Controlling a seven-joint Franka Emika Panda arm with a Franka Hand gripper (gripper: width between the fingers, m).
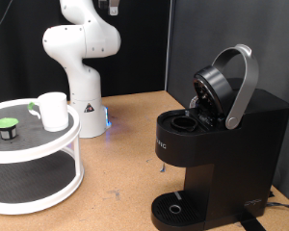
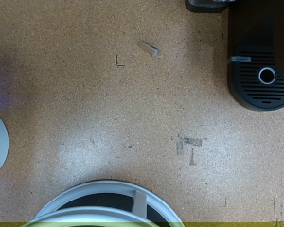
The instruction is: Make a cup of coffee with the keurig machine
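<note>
The keurig machine [image 1: 217, 144] is black and stands at the exterior view's right with its silver-handled lid [image 1: 236, 82] raised and the pod chamber open. Its round drip tray [image 1: 175, 207] has nothing on it. The machine also shows in the wrist view [image 2: 258, 57] from high above. The white cup [image 1: 53, 111] stands on the top tier of a white round stand [image 1: 48, 149] at the exterior view's left. A small dark pod with a green top [image 1: 6, 126] sits beside it. The gripper's fingers show at the exterior view's top edge; the arm rises out of the exterior view's top.
The white robot base [image 1: 84, 96] stands behind the stand, with a blue light at its foot. The stand's rim shows in the wrist view [image 2: 109, 194]. Bare cork-brown table [image 1: 125, 154] with tape marks [image 2: 187, 144] lies between stand and machine.
</note>
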